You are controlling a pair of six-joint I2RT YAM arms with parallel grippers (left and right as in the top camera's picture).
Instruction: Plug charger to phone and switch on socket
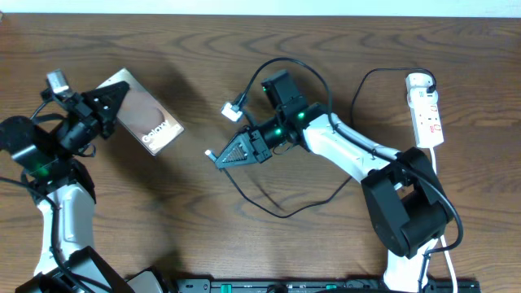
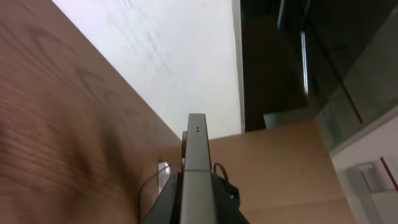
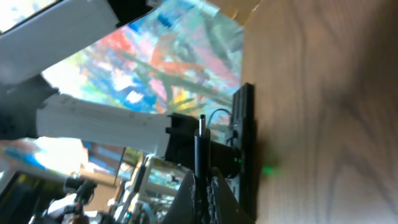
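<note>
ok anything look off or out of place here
Nothing spilled or broken. The phone is askew to the table edges, one end clamped in the left gripper. The right gripper holds the charger tip; its cable loops loosely over the table.

phone (image 2: pixel 197 146) edge-on in left hand (image 2: pixel 196 182) — table (image 2: pixel 56 124) alongside

A dark-brown wood-grain table (image 1: pixel 146 212) fills the overhead view; a pale strip (image 1: pixel 326 6) borders it at twelve o'clock.
</note>
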